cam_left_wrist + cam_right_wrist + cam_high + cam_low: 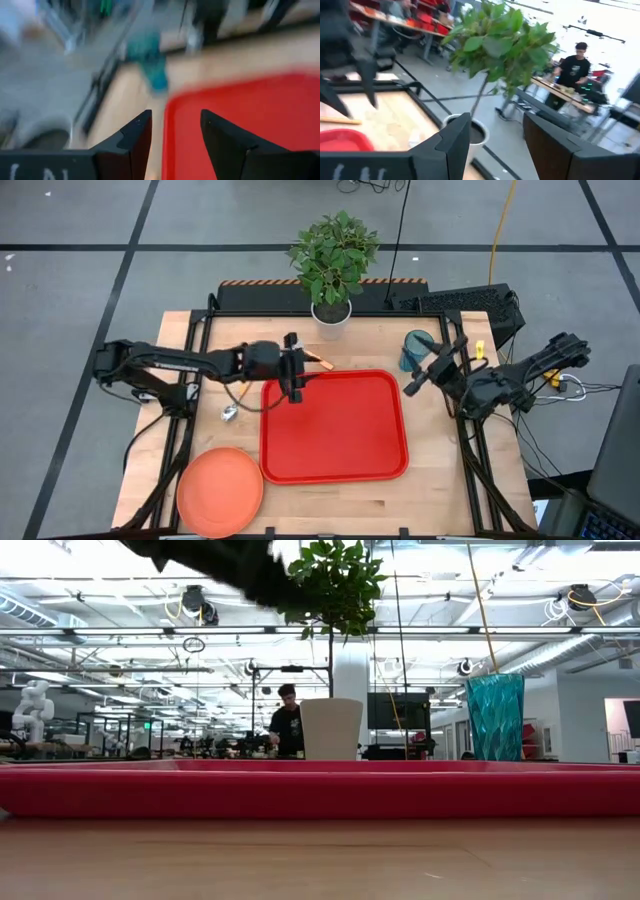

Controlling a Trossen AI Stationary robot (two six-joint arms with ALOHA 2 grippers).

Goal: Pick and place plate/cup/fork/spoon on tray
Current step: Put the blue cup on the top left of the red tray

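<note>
1. Left pincer (293,376) hovers spread and empty over the tray (335,465) rim, by the fork (318,360).
2. We judge the fork light, stiff and slippery; grip it mid-handle.
3. Right pincer (428,373) is released beside the cup (416,350).
4. Plate (220,491) and spoon (230,413) lie on the desk (450,480).

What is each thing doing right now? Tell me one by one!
tray: flat on the table, nothing on it.
plate: on the table, off the tray, past its near left corner.
cup: upright, off the tray, by its far right corner.
spoon: lying on the table left of the tray.
plant pot: upright at the far edge.
left gripper: open, empty, over the tray's far left corner.
right gripper: open, empty, beside the cup.
</note>
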